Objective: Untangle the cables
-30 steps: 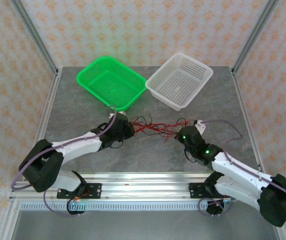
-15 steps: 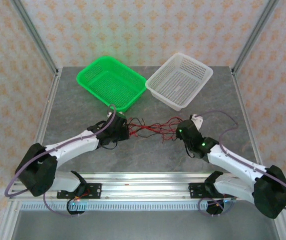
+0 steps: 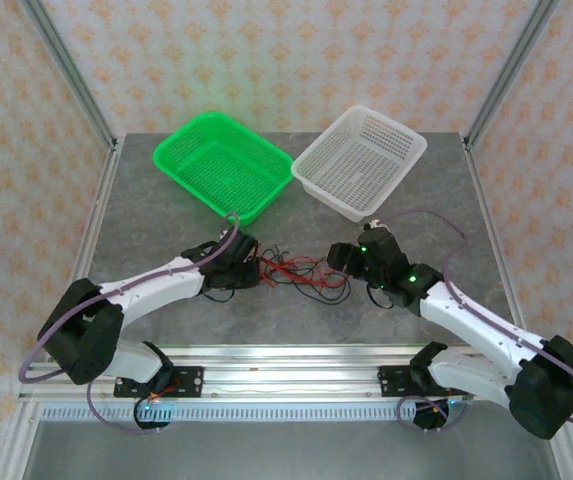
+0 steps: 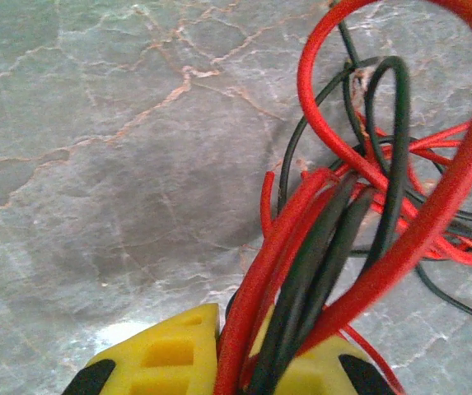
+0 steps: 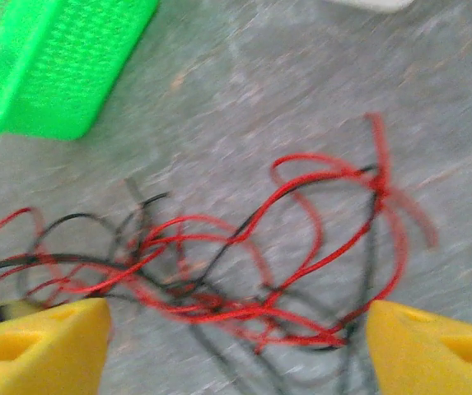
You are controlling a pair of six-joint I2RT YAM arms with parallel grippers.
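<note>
Green plastic mesh basket (image 3: 224, 177) and white plastic mesh basket (image 3: 359, 160) sit apart from the thin red-and-black cables (image 3: 296, 268) — left gripper (image 4: 240, 362) jaws clamp them, right gripper (image 5: 236, 346) jaws wide, its view blurred

- left arm (image 3: 156, 285) runs low from its near-left base toward the middle, wrist pointing right
- left gripper (image 4: 236, 350) clamped on a bundle of red and black cables (image 4: 326, 239), yellow fingertips (image 4: 165, 354) pressed on either side of it
- right arm (image 3: 466, 320) reaches from its near-right base far and left
- right gripper (image 5: 236, 329) has its jaws spread wide, yellow fingers (image 5: 38, 346) well apart
- the two grippers face each other, near but not touching
</note>
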